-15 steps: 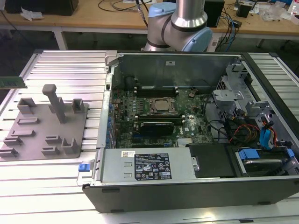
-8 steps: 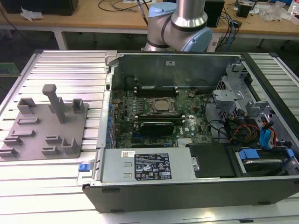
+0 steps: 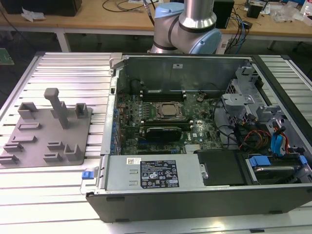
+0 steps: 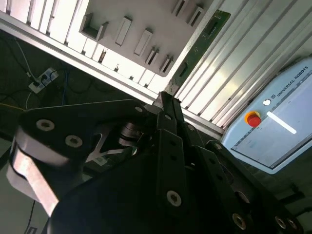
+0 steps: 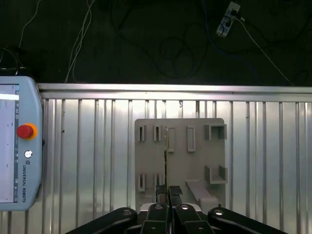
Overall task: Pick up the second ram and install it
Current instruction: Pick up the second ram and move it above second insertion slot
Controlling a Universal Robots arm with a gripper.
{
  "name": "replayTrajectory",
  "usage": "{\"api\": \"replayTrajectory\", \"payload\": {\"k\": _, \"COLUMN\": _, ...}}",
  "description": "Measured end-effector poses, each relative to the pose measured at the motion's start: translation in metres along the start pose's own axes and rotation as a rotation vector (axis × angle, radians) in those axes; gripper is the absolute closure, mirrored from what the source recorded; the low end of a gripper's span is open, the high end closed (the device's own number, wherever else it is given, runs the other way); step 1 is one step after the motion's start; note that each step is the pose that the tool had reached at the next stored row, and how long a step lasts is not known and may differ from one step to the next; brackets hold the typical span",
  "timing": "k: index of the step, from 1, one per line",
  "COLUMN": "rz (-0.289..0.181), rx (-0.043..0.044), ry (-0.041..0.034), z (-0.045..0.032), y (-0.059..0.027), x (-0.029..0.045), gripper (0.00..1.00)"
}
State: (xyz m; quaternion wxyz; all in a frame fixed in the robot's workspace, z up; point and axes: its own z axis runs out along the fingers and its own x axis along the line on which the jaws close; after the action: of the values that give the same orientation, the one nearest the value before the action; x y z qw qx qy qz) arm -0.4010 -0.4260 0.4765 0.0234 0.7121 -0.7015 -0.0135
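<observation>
In both wrist views my gripper (image 5: 168, 191) (image 4: 165, 100) is shut on the second ram (image 4: 201, 46), a slim green board that sticks out past the black fingertips. The first wrist view shows the ram (image 5: 166, 156) edge-on as a thin line. It hangs high above the grey holder plate (image 5: 195, 156) (image 4: 126, 29) on the ribbed metal table. In the exterior view the open computer case (image 3: 195, 195) lies to the right of that plate (image 3: 48, 131), with dark memory slots (image 3: 163, 92) behind the silver processor (image 3: 168, 111).
A teach pendant (image 5: 14, 146) (image 4: 278, 131) with a red stop button lies on the ribbed table beside the plate. The arm's base (image 3: 187, 29) stands behind the case. A black expansion card (image 3: 165, 131), drive bays and cables (image 3: 263, 131) sit inside the case. A power strip (image 5: 226, 19) lies on the floor.
</observation>
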Motion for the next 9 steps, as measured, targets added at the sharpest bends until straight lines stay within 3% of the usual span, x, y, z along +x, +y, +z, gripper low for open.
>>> {"api": "replayTrajectory", "payload": {"k": 5, "rz": 0.000, "rx": 0.0000, "ry": 0.0009, "z": -0.0219, "y": 0.0011, "x": -0.0014, "gripper": 0.91}}
{"api": "replayTrajectory", "payload": {"k": 7, "rz": 0.000, "rx": -0.0002, "ry": 0.0011, "z": -0.0224, "y": 0.0000, "x": -0.0015, "gripper": 0.91}}
{"api": "replayTrajectory", "payload": {"k": 9, "rz": 0.000, "rx": 0.0000, "ry": 0.0009, "z": -0.0224, "y": -0.0129, "x": -0.0013, "gripper": 0.91}}
